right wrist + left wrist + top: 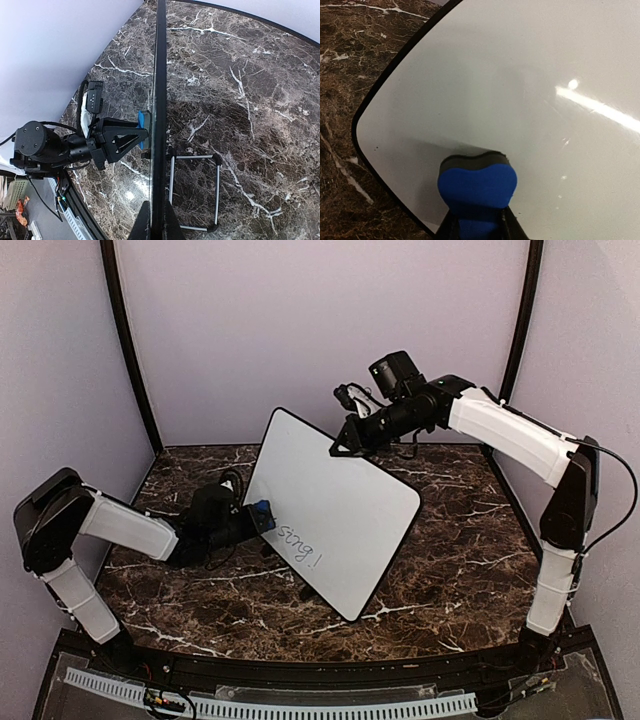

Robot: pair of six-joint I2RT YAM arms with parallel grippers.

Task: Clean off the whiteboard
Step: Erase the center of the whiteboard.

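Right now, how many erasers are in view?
1: a blue eraser held in the left gripper, against the whiteboard face beside the writing. The tilted board may hide others behind it.

A: How much of the large white rectangular whiteboard (520, 90) does the left wrist show?
B: 1 rounded corner; the rest runs off frame. The blue foam eraser block (477, 187) is cut at the bottom.
A: The right wrist?
B: Edge-on only, its writing face hidden.

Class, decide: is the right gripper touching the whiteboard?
Touching. The right wrist view shows the right gripper clamped shut on the edge of the whiteboard, gripping both faces.
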